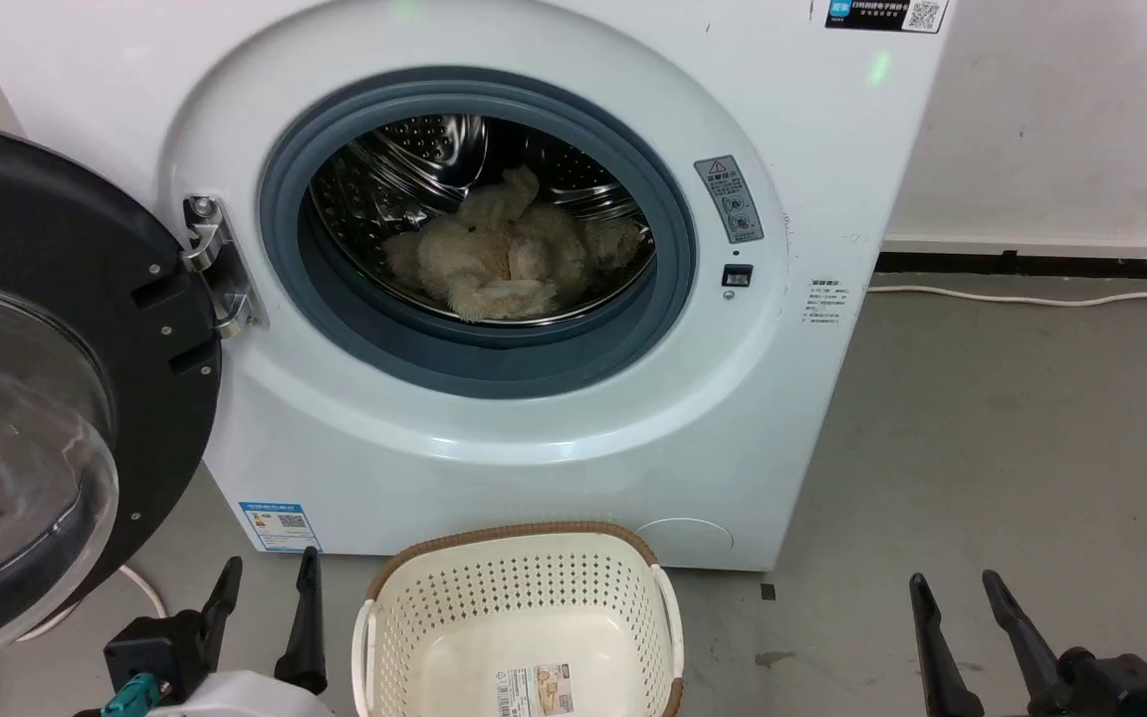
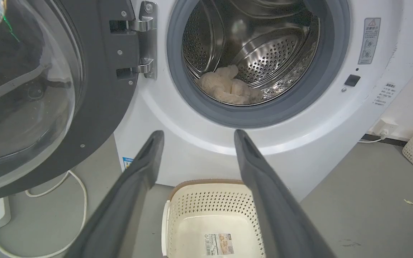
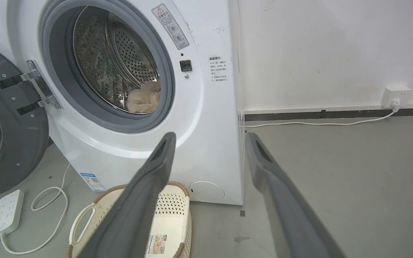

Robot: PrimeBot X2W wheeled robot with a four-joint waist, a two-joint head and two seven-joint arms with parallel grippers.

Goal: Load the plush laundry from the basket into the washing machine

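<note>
Plush laundry (image 1: 504, 259) lies inside the washing machine (image 1: 494, 458); the basket (image 1: 524, 583) shows its bare bottom and paper label (image 1: 534, 690).
The bundle rests low in the steel drum (image 1: 404, 159), behind the grey gasket (image 1: 494, 363). The door (image 1: 36, 199) stands wide open at the left. The basket sits on the floor just before the machine. Left tool (image 1: 271, 560) and right tool (image 1: 954, 580) flank it, fingers apart and gripping nothing.
</note>
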